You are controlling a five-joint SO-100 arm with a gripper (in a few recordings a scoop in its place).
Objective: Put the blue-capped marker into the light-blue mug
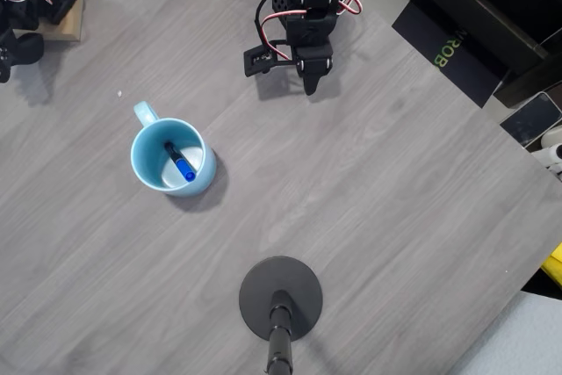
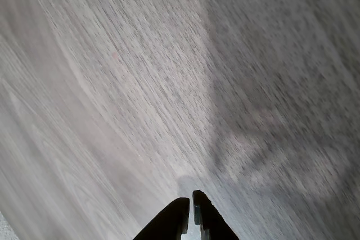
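The light-blue mug [image 1: 172, 156] stands upright on the grey wood table, left of centre in the overhead view, its handle pointing up-left. Inside it lies the blue-capped marker [image 1: 180, 164], leaning against the wall with the blue cap toward the lower right. My black gripper [image 1: 311, 83] hangs near the table's top edge, well to the upper right of the mug, holding nothing. In the wrist view its two dark fingertips [image 2: 190, 205] stand together, shut, over blurred bare tabletop.
A round black stand base [image 1: 281, 298] with a pole sits at the bottom centre. A wooden block [image 1: 63, 8] with black parts is at the top-left corner. The table's right edge runs diagonally, with a dark box [image 1: 448, 50] and a phone [image 1: 530, 118] beyond it.
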